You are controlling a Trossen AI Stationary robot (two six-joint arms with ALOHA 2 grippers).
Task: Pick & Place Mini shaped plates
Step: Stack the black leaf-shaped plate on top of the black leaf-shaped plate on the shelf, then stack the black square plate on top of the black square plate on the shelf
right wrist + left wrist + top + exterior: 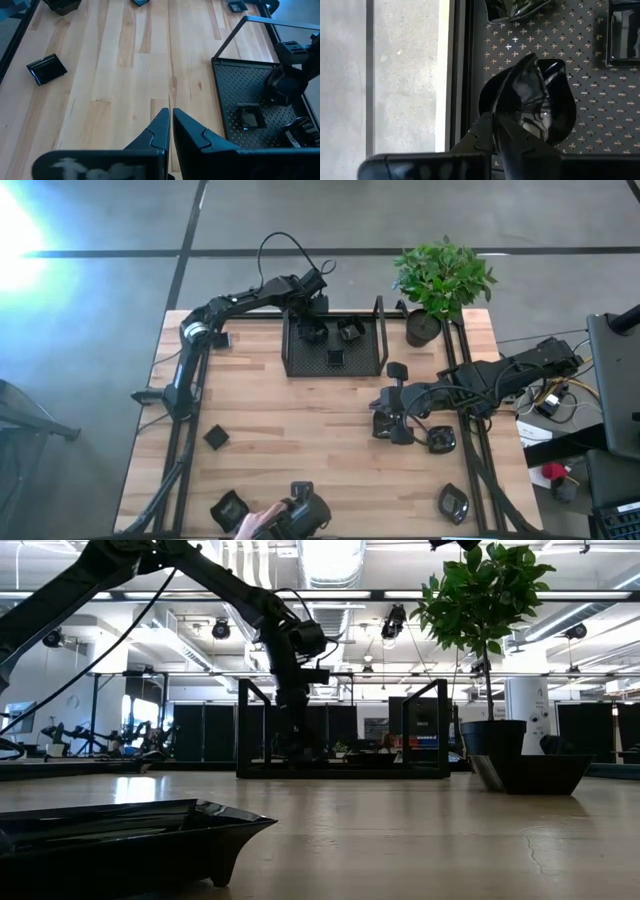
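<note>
The mini shaped plates are small glossy black dishes. Three are in the black mesh tray [335, 365]: a rounded plate [557, 107] at my left gripper [312, 323], a second plate [350, 330] and a square plate [248, 116]. Others lie scattered on the wooden table: two [216, 437] toward the left, two [230, 508] at the near edge, and three [441, 440] [453, 502] on the right. My left gripper reaches down into the tray's far left corner and is shut on the rounded plate. My right gripper [170, 122] hovers shut over bare wood right of the table's middle. My left gripper pinches the rounded plate by its rim [495, 107], on the side toward the tray's left wall, with one finger [522, 95] lying over the plate's hollow and the other outside it. The fingers point down from above. I cannot tell whether the plate rests on the tray floor.
A potted plant [440, 280] stands at the far right corner beside the tray. A person's hand [255, 523] holds a black object [302, 510] at the table's near edge. The tray has raised wire walls [440, 730]. Bare wood [300, 420] lies between the tray and the near plates.
</note>
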